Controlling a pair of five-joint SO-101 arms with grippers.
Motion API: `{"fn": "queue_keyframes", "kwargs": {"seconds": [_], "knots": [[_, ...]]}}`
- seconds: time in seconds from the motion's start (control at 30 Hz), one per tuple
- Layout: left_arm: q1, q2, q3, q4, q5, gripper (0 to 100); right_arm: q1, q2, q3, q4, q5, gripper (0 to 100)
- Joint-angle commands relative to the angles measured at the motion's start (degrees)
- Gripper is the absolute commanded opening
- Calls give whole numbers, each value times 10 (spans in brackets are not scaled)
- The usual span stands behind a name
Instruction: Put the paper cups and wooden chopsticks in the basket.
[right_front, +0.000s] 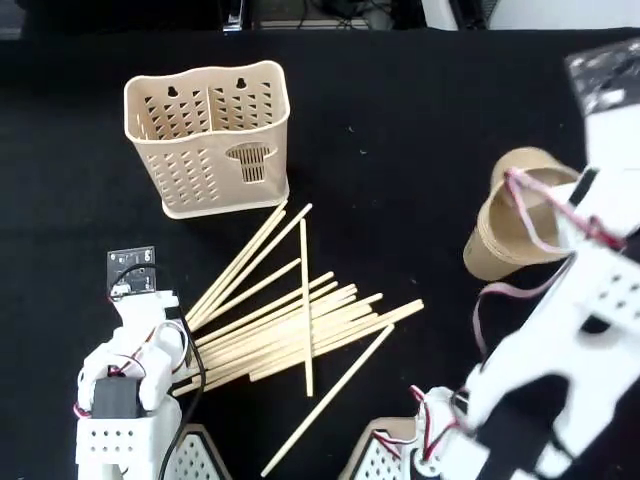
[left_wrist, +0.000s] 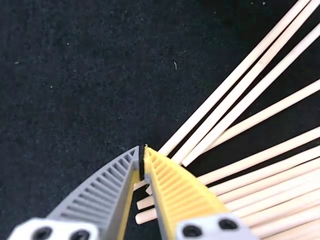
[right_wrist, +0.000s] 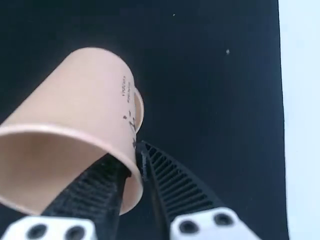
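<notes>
Black cloth table (right_front: 400, 120), and the action is split. The cups (right_front: 515, 225), two separate ones tipped over, are well to the right of the basket (right_front: 200, 170), nearer the front. The right gripper (right_wrist: 135, 157) pinches one cup's wall at the rim, one finger inside and one outside. Whether that cup is off the cloth, I can't tell.

The chopsticks (right_front: 290, 320) fan out in a loose pile just in front of the basket, the nearest tips almost at its base. At the pile's near end sits the left gripper (left_wrist: 141, 157), fingers pressed together at the tips over the stick ends.

So this looks like the cup step, grip made and nothing in the basket yet. Next, the right gripper opens briefly, then closes again.
</notes>
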Motion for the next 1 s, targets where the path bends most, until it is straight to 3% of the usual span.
{"fn": "queue_keyframes", "kwargs": {"seconds": [0.0, 0.4, 0.6, 0.97], "knots": [[3, -3, 9, 3, -1, 32, 32, 58, -68, 11, -16, 12], [3, -3, 9, 3, -1, 32, 35, 11, -63, 11, -20, 12], [2, -3, 9, 3, -1, 32, 32, -61, 57, 9, -16, 12], [2, -3, 9, 3, -1, 32, 35, -63, 164, -44, -18, 12]]}}
